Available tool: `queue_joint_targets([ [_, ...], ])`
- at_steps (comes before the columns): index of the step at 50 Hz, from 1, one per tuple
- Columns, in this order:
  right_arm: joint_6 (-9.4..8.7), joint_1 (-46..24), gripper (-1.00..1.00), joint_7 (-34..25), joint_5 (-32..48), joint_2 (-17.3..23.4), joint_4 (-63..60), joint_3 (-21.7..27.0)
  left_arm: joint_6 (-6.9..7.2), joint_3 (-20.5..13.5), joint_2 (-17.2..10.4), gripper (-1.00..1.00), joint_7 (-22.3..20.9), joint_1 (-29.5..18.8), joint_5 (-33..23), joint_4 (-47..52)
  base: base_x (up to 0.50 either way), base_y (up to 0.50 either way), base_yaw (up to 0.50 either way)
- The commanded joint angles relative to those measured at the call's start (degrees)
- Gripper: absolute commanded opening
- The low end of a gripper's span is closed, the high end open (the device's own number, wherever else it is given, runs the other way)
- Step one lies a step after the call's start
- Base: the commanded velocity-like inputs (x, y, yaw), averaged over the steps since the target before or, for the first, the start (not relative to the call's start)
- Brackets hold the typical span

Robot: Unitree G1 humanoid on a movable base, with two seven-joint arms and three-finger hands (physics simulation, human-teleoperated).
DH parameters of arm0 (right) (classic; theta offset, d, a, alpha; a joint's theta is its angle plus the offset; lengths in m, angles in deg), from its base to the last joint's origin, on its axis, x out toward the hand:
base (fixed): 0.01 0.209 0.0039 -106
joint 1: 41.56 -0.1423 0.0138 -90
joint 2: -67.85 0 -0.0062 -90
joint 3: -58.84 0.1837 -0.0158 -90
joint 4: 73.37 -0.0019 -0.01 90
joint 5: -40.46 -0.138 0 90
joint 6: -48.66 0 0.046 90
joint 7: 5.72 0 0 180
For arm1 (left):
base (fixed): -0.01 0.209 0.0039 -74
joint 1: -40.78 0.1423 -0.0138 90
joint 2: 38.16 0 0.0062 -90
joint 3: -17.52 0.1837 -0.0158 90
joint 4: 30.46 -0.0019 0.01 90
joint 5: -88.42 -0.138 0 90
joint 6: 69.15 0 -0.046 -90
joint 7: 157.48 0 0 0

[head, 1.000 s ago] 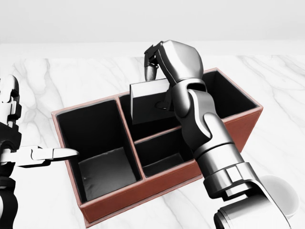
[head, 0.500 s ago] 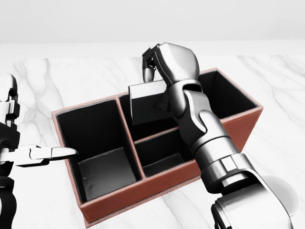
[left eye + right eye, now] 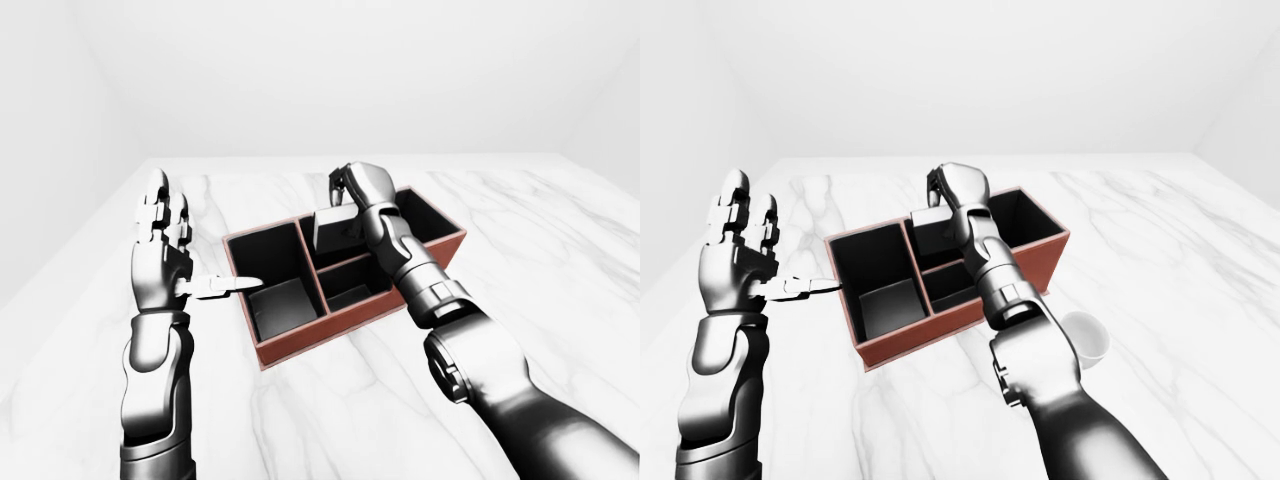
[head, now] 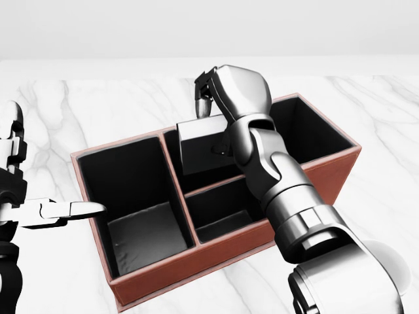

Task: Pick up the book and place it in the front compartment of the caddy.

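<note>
The caddy (image 4: 196, 260) is a red-brown box with black insides, set slantwise on the white marble table (image 4: 98, 111). It has one large compartment on the left, another on the right and two smaller ones between them, upper and lower in the head view. A grey book (image 4: 196, 149) stands upright in the upper one, its top edge above the rim. My right hand (image 4: 211, 127) comes from the lower right and is shut on the book, fingers over its top edge. My left hand (image 3: 178, 250) is raised left of the caddy, open, its thumb pointing at the caddy's left wall.
A white cup (image 3: 1086, 340) stands on the table right of my right forearm, near the caddy's lower right corner. My right arm crosses over the lower compartment and hides part of it. Pale walls stand beyond the table's upper edge.
My right hand has sunk slightly with the book, so the book sits a little deeper in the upper compartment. The left hand and the caddy have not moved.
</note>
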Motion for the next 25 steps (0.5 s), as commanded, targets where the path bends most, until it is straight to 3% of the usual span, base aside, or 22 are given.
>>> queue_joint_targets([
  [1,1.39,-1.11,-1.00,3.96,0.81,0.12,2.06,0.64,0.00,0.03,0.02,1.00,0.04,0.01,0.01,0.12,0.00,0.00,0.00],
  [25,1.39,-1.06,-1.00,7.44,2.59,-0.26,6.01,0.16,0.00,0.09,0.07,1.00,0.01,0.07,-0.04,0.67,0.00,0.00,0.00],
])
